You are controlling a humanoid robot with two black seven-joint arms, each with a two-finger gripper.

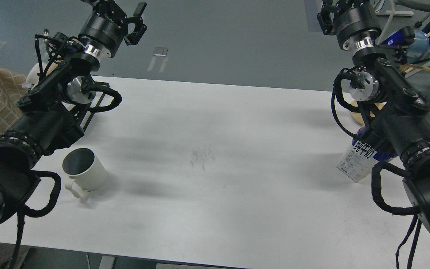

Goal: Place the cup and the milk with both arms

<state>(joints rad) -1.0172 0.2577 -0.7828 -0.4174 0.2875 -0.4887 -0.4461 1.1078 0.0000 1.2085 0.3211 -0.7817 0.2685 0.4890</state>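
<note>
One smooth cup (84,169) on white table (215,142) near left, one milk (357,161) near right behind arm, left gripper (134,22) fingers apart, empty, well above cup, right gripper (327,15) cropped, spread cannot be told.

- One view only, from the robot's head, facing forward and steeply down.
- It takes in most of the wide white rectangular table (215,149) at middling range, with grey floor beyond.

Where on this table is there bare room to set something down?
The widest bare stretch of the table runs between the cup at left and the milk at right, front edge to far edge. Both side edges are crowded by the arms.
</note>
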